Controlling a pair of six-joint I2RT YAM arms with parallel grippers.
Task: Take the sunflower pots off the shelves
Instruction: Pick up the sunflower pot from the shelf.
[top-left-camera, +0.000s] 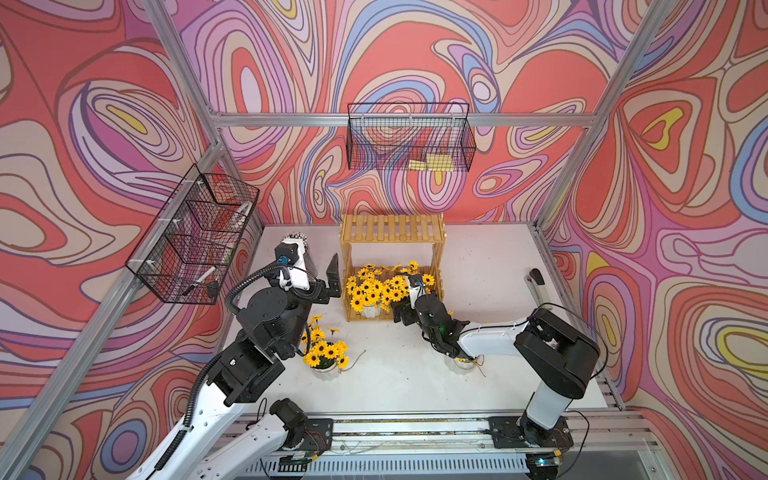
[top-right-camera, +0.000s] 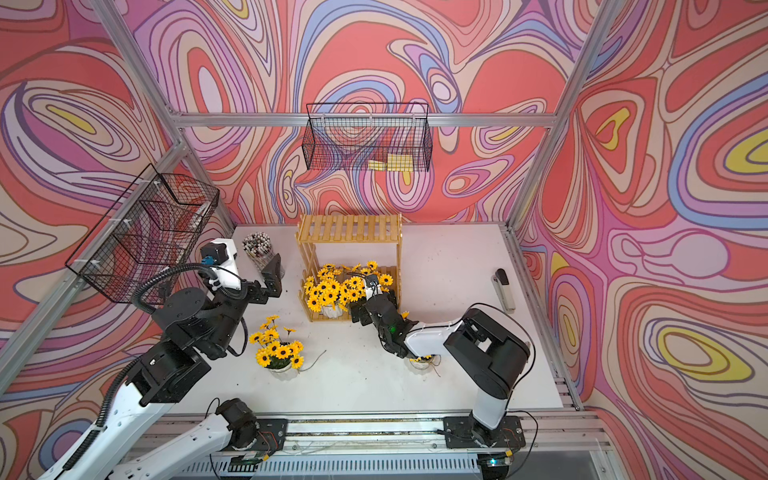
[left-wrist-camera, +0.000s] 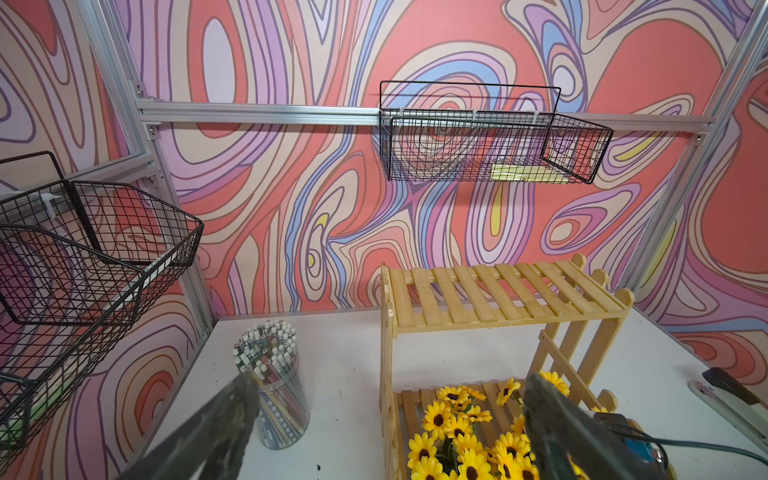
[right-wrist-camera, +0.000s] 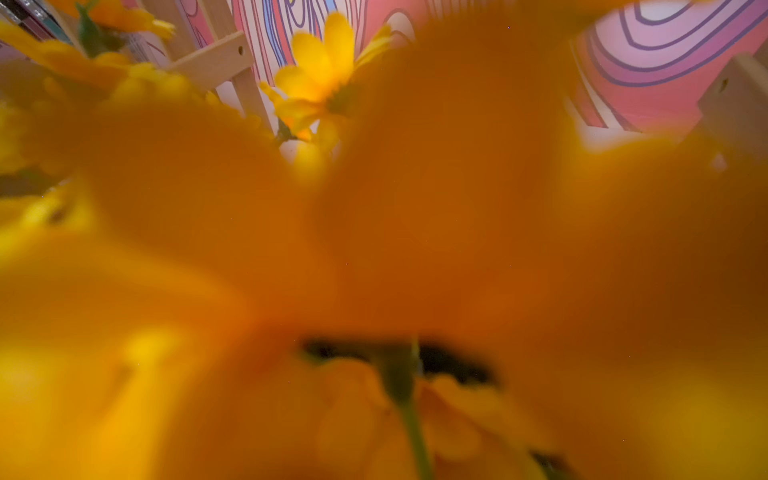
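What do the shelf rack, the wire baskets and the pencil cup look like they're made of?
The shelves look like unpainted pale wood, perhaps bamboo: yellowish matte slats. The wire baskets look like black-coated metal: thin rigid mesh. The pencil cup is clear plastic or glass: pencils show through its wall.

Both arms look alike from where I stand: the left arm (top-left-camera: 199, 419) and right arm (top-left-camera: 490, 338) have glossy white links joined by chunky black motor housings. A ribbed black hose (top-left-camera: 248, 276) trails along the left one, with a blue plug (top-left-camera: 283, 260) by its wrist. The left gripper (left-wrist-camera: 390, 382) has dark, scuffed fingers (left-wrist-camera: 216, 428). A green light (top-left-camera: 443, 330) glows on the right wrist.
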